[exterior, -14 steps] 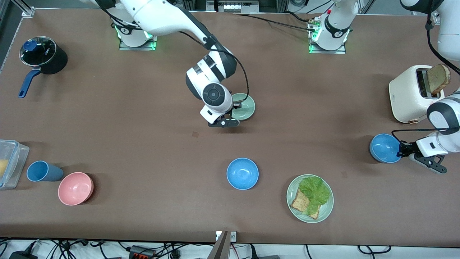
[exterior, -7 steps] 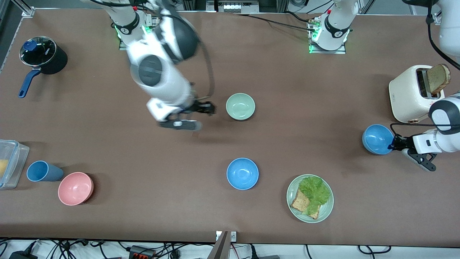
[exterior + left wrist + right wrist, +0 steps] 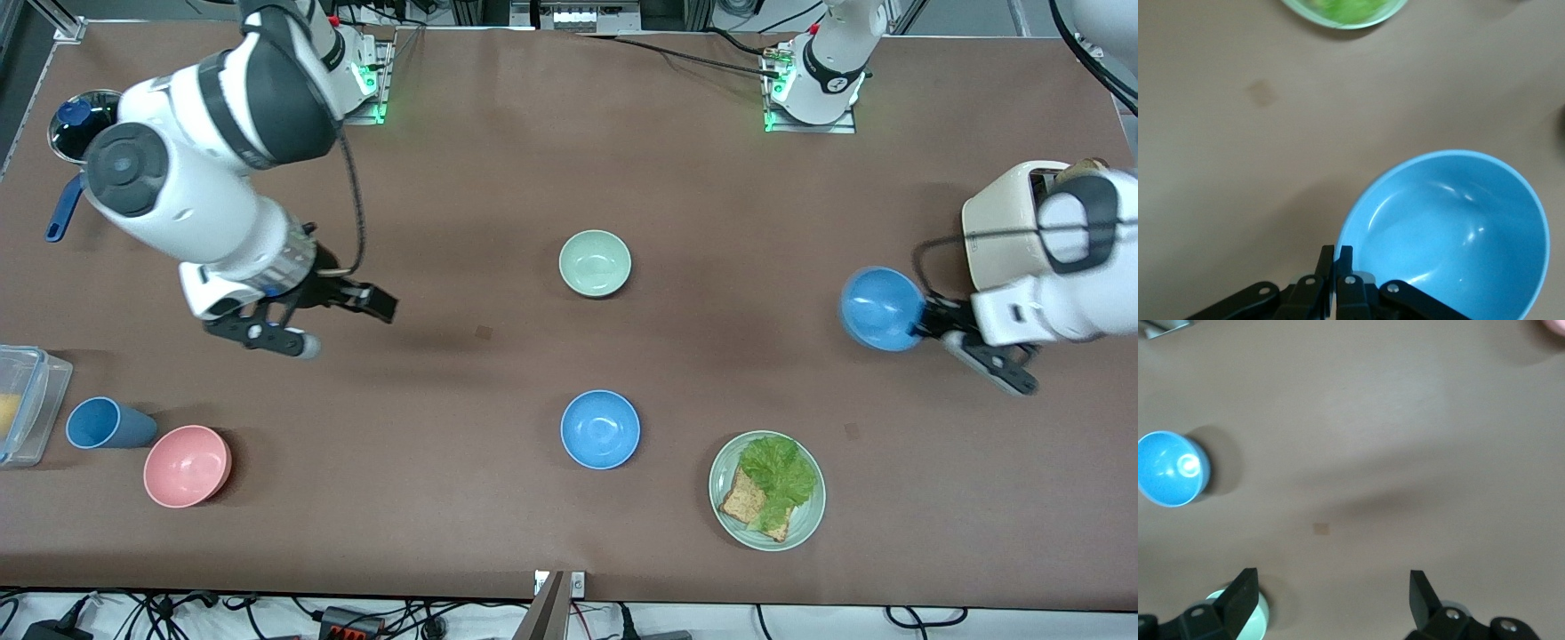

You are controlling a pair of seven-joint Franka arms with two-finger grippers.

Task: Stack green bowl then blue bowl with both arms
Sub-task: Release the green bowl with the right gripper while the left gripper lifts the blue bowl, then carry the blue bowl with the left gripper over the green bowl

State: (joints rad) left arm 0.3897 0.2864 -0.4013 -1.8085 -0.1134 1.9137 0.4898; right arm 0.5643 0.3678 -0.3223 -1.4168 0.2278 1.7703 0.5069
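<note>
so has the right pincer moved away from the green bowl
Yes. The right pincer, open, has left the green bowl and now hangs toward the right arm's end of the table.

The surface [image 3: 498, 498] is plain brown with two small darker square patches [image 3: 483, 332]. The green bowl [image 3: 595, 263] is pale sage; both blue bowls [image 3: 600, 429] [image 3: 882, 308] are glossy sky blue — the pink bowl [image 3: 188, 466] salmon, the cup [image 3: 105, 423] a duller blue. The plate [image 3: 725, 467] is pale green under bright green lettuce [image 3: 779, 471] and speckled tan toast [image 3: 741, 498]. The toaster [image 3: 1005, 233] is cream. The arms [image 3: 213, 178] are white with black bands — each gripper [image 3: 342, 307] [image 3: 1336, 263] black.
</note>
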